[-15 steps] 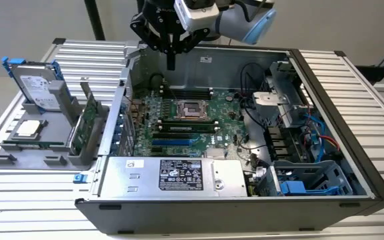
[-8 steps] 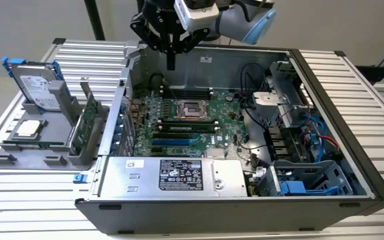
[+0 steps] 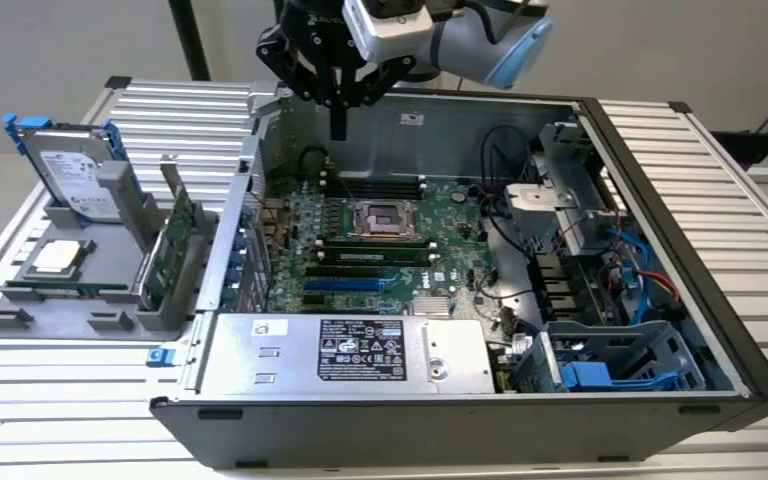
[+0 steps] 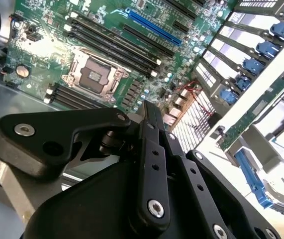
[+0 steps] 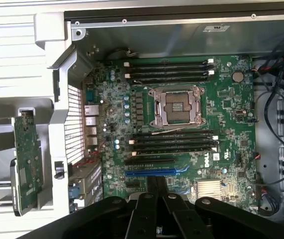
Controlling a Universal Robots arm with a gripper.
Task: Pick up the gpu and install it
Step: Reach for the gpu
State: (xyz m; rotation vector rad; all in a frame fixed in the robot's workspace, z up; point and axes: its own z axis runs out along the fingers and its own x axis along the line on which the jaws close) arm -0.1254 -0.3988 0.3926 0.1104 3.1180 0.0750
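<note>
gripper (image 3: 340, 127) above motherboard (image 3: 454, 266), gpu (image 3: 176, 243) racked

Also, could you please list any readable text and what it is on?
On the silver power supply box, a white label: print too small to read.
On the grey case wall, a white sticker: too small to read.
On the silver hard drive with blue rails, a pale label: unreadable.
Only "DELL" on the green motherboard can be quoted.

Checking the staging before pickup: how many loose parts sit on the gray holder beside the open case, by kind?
hard drive: 1
processor: 1
gpu: 1
memory stick: 1
Total: 4
</note>
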